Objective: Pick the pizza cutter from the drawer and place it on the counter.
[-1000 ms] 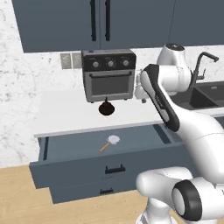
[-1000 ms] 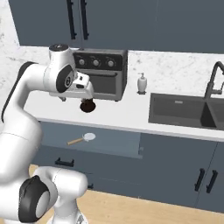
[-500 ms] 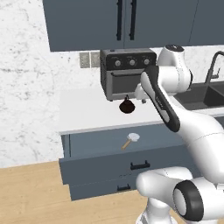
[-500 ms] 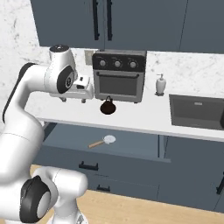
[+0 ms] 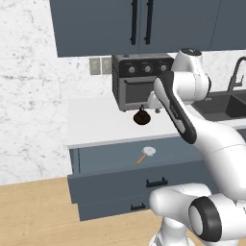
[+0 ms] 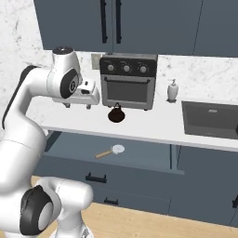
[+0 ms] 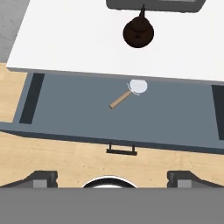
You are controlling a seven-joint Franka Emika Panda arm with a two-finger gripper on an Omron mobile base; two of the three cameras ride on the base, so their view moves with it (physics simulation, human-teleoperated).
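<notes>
My gripper (image 6: 77, 105) hangs wide open, empty, in front of the counter (image 6: 153, 128). Below, the cutter (image 7: 129, 92) lies flat in the open drawer (image 7: 65, 113). Descending, I might clip the counter edge or nudge the dark bulb (image 7: 138, 33).

The white counter (image 6: 153, 128) holds a dark oven (image 6: 128, 80), a brown round thing (image 6: 116, 114) and a small bottle (image 6: 173, 90).

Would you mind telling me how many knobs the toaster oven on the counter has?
3, in a row along the top panel of the toaster oven: left knob, middle knob, right knob. None seem hidden.
</notes>
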